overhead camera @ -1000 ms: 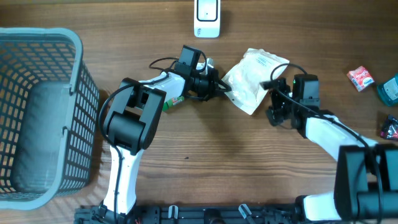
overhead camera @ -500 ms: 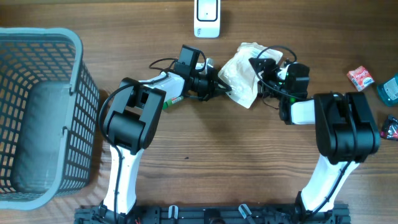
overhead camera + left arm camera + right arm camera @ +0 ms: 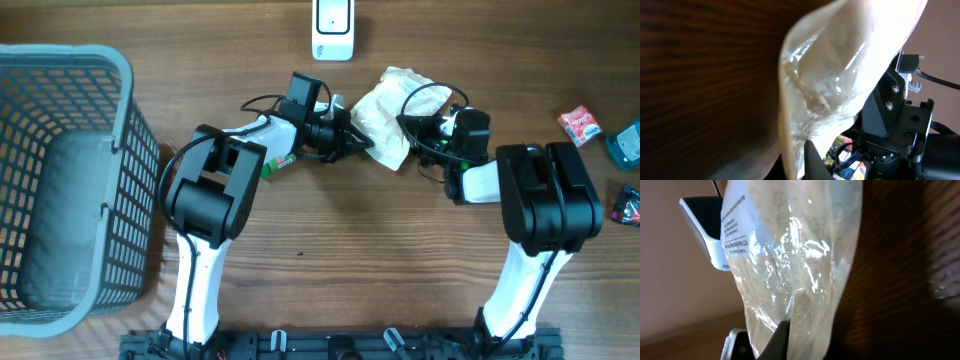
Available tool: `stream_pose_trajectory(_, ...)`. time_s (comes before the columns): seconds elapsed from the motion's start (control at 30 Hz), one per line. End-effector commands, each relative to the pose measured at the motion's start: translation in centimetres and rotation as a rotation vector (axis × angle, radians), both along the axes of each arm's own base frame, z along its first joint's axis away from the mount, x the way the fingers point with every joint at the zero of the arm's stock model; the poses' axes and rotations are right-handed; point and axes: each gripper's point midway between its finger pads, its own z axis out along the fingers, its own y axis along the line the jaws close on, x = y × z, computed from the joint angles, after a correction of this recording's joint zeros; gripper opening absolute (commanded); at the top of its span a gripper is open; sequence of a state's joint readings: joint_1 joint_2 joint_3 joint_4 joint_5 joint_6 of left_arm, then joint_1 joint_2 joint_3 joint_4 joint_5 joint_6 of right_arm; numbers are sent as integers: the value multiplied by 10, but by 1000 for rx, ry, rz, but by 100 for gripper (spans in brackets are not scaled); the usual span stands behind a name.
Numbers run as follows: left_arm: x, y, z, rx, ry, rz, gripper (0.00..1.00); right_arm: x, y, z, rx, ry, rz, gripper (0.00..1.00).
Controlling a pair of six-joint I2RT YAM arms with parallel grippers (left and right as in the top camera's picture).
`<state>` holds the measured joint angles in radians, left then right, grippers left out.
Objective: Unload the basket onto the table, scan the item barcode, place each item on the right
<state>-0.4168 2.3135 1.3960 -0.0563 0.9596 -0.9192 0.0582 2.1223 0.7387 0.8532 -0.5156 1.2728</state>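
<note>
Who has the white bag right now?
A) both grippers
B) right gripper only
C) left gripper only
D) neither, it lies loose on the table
A: in the overhead view the white bag is pinched at its left edge by the left gripper and at its right edge by the right gripper. Each wrist view shows the film running down into its own fingers.

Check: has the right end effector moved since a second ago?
Yes. The right end effector has swung up and left, closer to the white scanner, and now grips the clear plastic bag.
</note>
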Motion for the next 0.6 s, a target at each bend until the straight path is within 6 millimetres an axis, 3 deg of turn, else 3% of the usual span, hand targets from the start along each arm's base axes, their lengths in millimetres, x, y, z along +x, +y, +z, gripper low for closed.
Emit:
stream_pose_trajectory(0.0,-16,4,-24,21,105,3,6,-36,6,-56,-28,145,30,5)
stream_pose_trajectory(0.07,-16,4,-24,21,106,4,21,-31,9,-46,-15,99,45,5)
stream_pose_trajectory(0.1,-15,4,-25,21,105,5,39,-29,11,-39,-4,74,57,5)
stream_pose_trajectory(0.13,-15,5,-25,21,105,5,50,-27,13,-34,2,54,64,5)
stream_pose_trajectory(0.23,-15,5,-25,21,105,7,65,-23,16,-14,29,9,85,5)
stream_pose_trajectory(0.27,-14,6,-25,21,105,8,83,-21,15,-7,36,-2,88,5)
stream_pose_trajectory(0.33,-14,6,-25,21,105,9,98,-19,12,7,51,-25,96,5)
stream_pose_trajectory(0.57,-6,15,-26,26,102,35,100,-13,-20,55,53,-51,37,5)
